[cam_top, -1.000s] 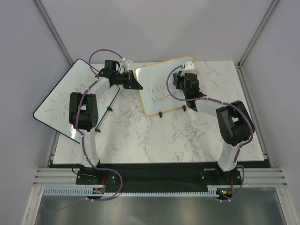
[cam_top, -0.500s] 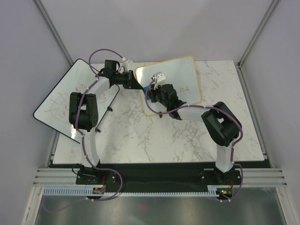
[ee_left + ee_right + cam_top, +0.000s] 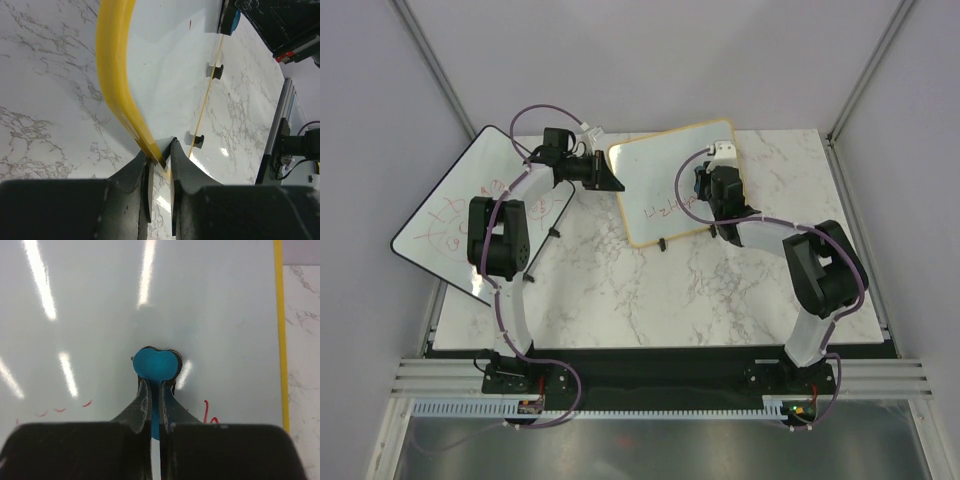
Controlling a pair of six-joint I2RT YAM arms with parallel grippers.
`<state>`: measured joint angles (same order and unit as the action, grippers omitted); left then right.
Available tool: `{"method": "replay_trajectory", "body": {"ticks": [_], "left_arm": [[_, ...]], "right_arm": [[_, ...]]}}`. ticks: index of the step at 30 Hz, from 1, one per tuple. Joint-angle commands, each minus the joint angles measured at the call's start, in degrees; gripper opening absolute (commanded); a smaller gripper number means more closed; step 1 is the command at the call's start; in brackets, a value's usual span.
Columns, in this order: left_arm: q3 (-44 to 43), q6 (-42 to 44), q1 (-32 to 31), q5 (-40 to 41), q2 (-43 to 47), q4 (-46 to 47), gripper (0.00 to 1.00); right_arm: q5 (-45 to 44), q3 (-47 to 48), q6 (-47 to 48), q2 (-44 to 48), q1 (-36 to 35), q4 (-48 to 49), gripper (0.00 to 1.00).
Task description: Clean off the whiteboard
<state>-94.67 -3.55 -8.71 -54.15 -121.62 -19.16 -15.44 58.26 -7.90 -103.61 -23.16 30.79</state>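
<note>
**Top external.** The whiteboard [image 3: 655,165] stands propped at the far middle of the worktop [image 3: 620,290]. Its long axis runs left to right, with the right end a little farther back. The left jaws pinch its left frame edge. The right jaws hang over the right-centre of the face, shut on a blue eraser [image 3: 696,181]. The red writing [image 3: 670,207] lies just left of the eraser and nearer the board's lower edge. A larger doodled board [image 3: 440,230] sits off to the left, apart.

**Left wrist.** The jaws are narrow, clamped on the frame [image 3: 112,75] near a corner. The white face stretches away from them. Two black feet are visible along the lower edge.

**Right wrist.** The jaws are closed tight on the eraser [image 3: 156,364], which appears pressed to the face [image 3: 100,300]. The right frame strip [image 3: 278,315] is off to one side. Red strokes [image 3: 210,412] show at the bottom of the view, back toward the wrist, and fainter ones [image 3: 60,410] show on the other side.

**Judgement.** The ink lies behind the eraser, so the next stroke must draw back toward the lower edge. It should then sweep left along the long axis. The right jaws are the nearer ones; the left jaws only brace the board.
</note>
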Motion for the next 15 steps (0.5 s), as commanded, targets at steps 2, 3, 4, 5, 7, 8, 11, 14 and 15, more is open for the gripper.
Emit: {"method": "replay_trajectory", "body": {"ticks": [2, 3, 4, 5, 7, 8, 11, 14, 15], "left_arm": [[-0.8, 9.4, -0.9, 5.8, 0.1, -0.5, 0.02], [-0.9, 9.4, -0.9, 5.7, 0.1, -0.6, 0.02], [-0.9, 9.4, -0.9, 5.8, 0.1, -0.7, 0.02], [-0.8, 9.4, -0.9, 5.8, 0.1, -0.6, 0.02], [-0.9, 9.4, -0.9, 5.9, 0.2, -0.8, 0.02], [-0.9, 9.6, -0.9, 5.9, 0.2, -0.9, 0.02], [-1.0, 9.8, -0.9, 6.1, 0.3, -1.0, 0.02], [-0.9, 10.0, -0.9, 6.2, 0.6, -1.2, 0.02], [-0.9, 10.1, -0.9, 6.2, 0.6, -1.2, 0.02]], "right_arm": [[3.7, 0.4, 0.4, -2.9, -7.4, -6.4, 0.0], [4.4, 0.6, 0.4, -3.3, -8.9, -6.4, 0.0], [6.5, 0.7, 0.3, -3.8, -10.2, -6.0, 0.0], [7.3, 0.7, 0.1, -4.7, -12.8, -5.6, 0.0], [9.5, 0.7, -0.6, -5.3, -14.6, -5.3, 0.0], [10.3, 0.5, -1.6, -5.6, -15.6, -5.2, 0.0], [7.9, 0.8, -2.0, -5.8, -16.0, -7.0, 0.0], [-1.4, 2.1, -1.9, -4.9, -14.7, -12.7, 0.0], [-2.7, 1.9, -2.6, -4.3, -14.0, -13.3, 0.0]]}}
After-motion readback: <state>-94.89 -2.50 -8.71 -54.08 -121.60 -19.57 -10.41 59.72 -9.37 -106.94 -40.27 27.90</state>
